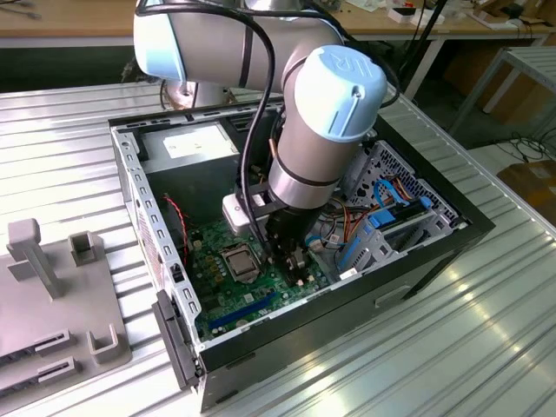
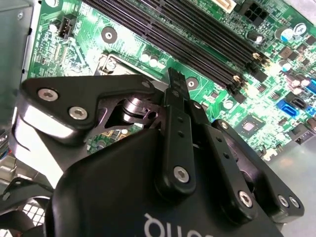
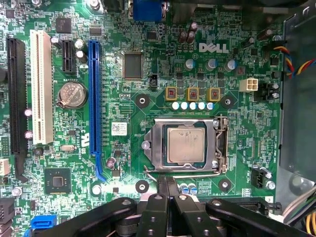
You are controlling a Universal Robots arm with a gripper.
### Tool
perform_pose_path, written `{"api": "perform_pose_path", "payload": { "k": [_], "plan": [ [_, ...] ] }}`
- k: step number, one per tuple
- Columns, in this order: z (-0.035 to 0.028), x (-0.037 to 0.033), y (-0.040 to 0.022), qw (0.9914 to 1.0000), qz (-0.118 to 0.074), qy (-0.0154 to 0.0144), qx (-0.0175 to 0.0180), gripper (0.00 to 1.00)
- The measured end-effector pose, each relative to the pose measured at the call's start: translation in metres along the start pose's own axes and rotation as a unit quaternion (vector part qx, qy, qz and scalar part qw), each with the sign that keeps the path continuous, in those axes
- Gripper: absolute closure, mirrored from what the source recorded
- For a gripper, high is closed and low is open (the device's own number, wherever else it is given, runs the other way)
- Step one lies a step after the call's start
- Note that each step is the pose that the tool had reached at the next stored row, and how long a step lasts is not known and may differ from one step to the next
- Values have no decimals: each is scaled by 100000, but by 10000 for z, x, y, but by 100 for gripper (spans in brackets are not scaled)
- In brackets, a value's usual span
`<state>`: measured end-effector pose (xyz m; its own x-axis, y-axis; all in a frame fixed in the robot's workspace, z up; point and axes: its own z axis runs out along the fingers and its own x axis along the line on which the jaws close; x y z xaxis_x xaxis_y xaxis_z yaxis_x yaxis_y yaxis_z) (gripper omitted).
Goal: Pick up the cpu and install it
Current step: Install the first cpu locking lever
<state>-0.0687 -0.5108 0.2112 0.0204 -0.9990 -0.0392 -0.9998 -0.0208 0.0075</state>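
The cpu (image 3: 185,144), a small square chip with a silver-grey top, lies flat inside the metal frame of its socket (image 3: 157,143) on the green motherboard (image 3: 237,148). In the exterior view the socket (image 1: 241,262) sits near the middle of the open computer case. My gripper (image 3: 167,181) hovers beside the socket's edge, a little above the board, apart from the chip. Its two black fingers are pressed together with nothing between them. The gripper (image 2: 174,81) shows from behind in the second wrist view, and the gripper (image 1: 297,268) stands to the exterior view's right of the socket.
The case walls (image 1: 130,200) ring the board. A grey power-supply box (image 1: 195,143) sits at the back, and a drive cage with blue cables (image 1: 391,221) is on the exterior view's right. Memory slots (image 2: 187,29) and a blue card slot (image 3: 94,98) flank the socket. A grey fixture (image 1: 52,295) lies outside.
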Motion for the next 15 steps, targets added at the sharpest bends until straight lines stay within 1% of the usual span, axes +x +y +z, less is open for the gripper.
{"api": "perform_pose_path", "payload": {
  "k": [1, 3, 8, 15],
  "plan": [
    [-11, 0, 0, 100000, 0, 6, 1, 89],
    [-64, -3, 0, 100000, -1, 2, 1, 89],
    [-155, -7, 1, 100000, -2, 4, 0, 89],
    [-170, -8, 1, 100000, -2, 4, 1, 89]
  ]
}}
